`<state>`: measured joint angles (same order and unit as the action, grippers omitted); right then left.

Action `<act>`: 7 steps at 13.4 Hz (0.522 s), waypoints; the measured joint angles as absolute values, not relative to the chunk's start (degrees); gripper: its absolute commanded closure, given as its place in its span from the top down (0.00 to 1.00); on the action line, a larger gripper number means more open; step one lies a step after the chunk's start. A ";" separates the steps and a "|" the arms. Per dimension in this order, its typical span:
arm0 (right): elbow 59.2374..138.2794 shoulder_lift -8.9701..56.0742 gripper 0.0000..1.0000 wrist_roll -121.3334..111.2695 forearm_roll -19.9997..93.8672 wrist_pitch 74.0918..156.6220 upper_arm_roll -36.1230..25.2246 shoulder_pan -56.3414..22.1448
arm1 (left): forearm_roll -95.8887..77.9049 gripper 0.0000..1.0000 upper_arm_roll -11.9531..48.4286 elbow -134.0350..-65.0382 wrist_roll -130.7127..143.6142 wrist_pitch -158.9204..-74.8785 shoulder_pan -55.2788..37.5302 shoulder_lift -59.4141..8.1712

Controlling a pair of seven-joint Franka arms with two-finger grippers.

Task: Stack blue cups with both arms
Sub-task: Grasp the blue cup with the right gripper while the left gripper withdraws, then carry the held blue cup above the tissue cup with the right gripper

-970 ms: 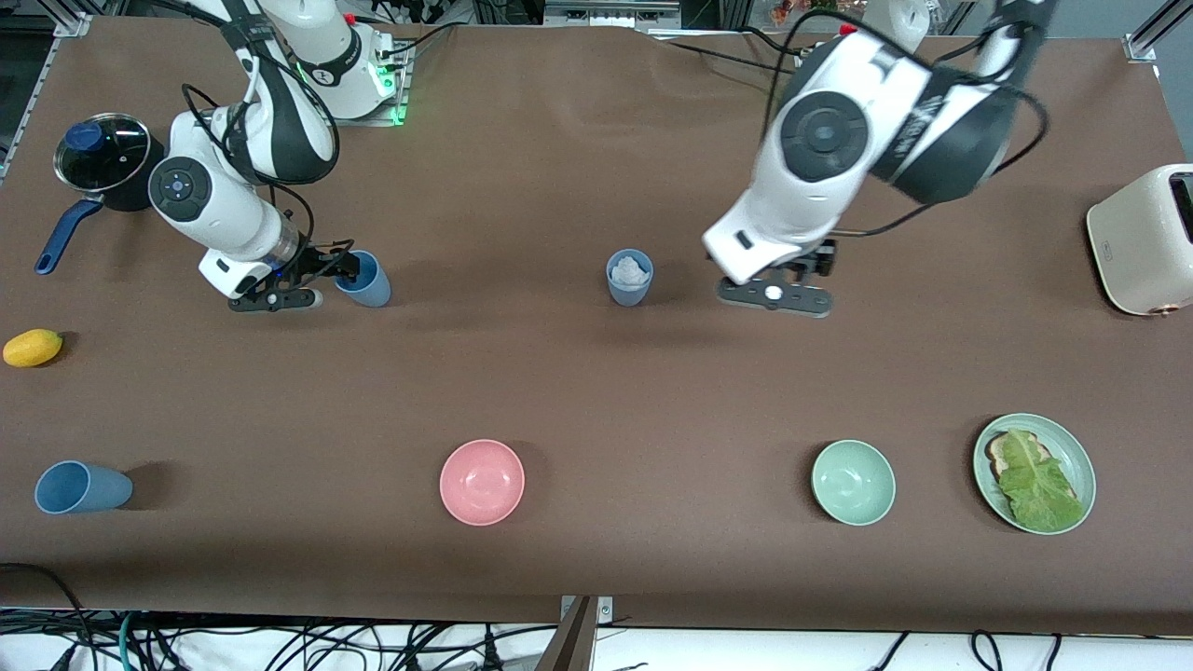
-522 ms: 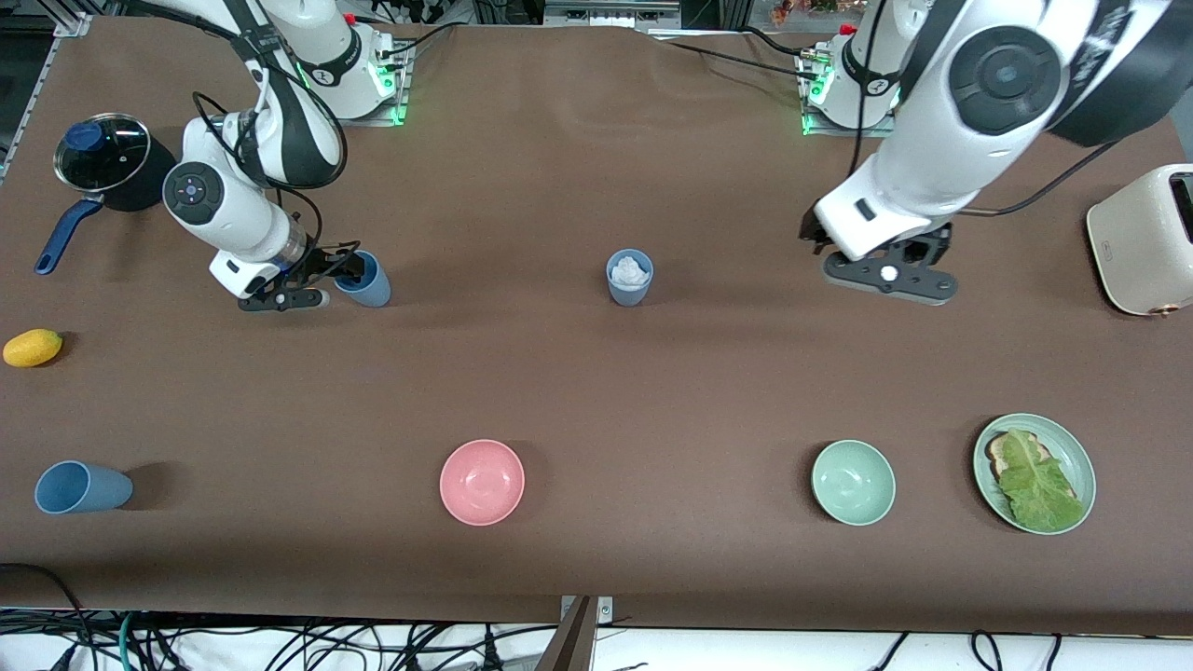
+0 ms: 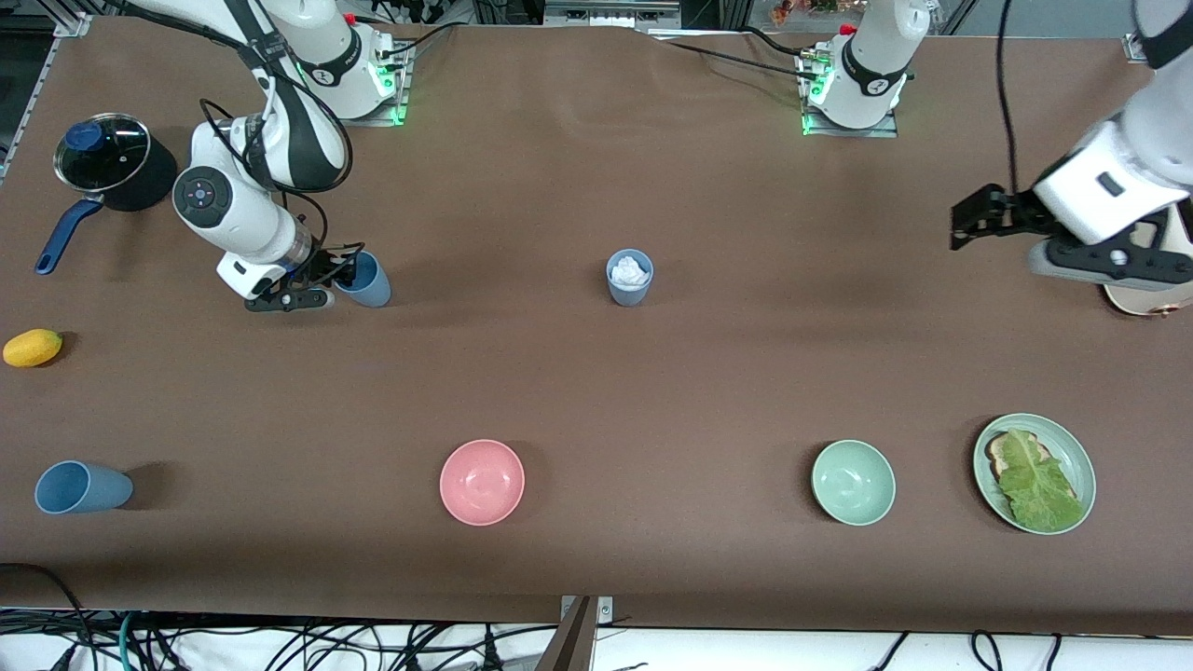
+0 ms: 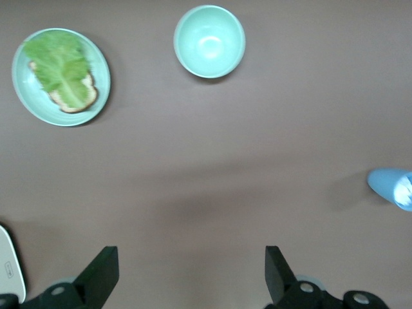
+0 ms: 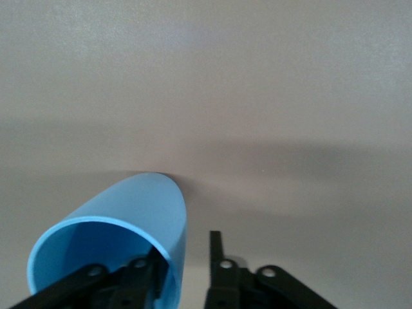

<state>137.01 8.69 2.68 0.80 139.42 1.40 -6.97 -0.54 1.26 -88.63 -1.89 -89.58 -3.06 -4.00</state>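
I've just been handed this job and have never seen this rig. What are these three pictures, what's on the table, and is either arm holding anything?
You have two white robot arms, each ending in a two-finger gripper. The wide picture comes from a high camera facing them. The other two come from cameras on each arm's wrist.

The right gripper is down at a blue cup. In its wrist view, one finger is inside the rim and one outside, not yet closed on it. The left gripper is up over the table near the toaster, open and empty.

A second cup, with something white in it, stands mid-table, and a third lies on its side near the front camera. Also there are a pink bowl, a green bowl, a plate of bread and lettuce, a lidded pot and a yellow fruit.
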 measured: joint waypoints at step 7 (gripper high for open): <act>129.15 8.40 0.00 9.84 0.84 132.17 7.49 -6.99 | 0.50 1.00 0.28 -98.40 -1.83 -96.13 -2.98 0.07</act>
